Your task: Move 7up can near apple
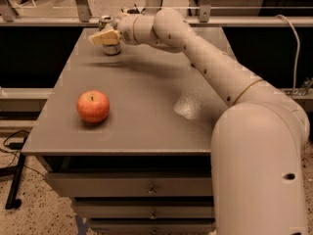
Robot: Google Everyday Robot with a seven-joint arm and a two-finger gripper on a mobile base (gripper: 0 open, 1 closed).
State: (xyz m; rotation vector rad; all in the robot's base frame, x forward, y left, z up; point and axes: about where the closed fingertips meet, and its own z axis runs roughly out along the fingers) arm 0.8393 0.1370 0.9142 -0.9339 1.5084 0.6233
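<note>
The 7up can (108,23) stands upright at the far left of the grey table (146,126); only its silver top and its base show. My gripper (103,37) is right in front of the can at mid height and covers its label. The arm reaches to it from the right across the table's back. The red-orange apple (93,106) sits near the table's front left, well apart from the can and gripper.
A shiny patch (190,106) marks the table's middle right. My large arm segment (254,151) fills the front right. A rail with posts (205,18) runs behind the table. Drawers (146,187) sit under the tabletop.
</note>
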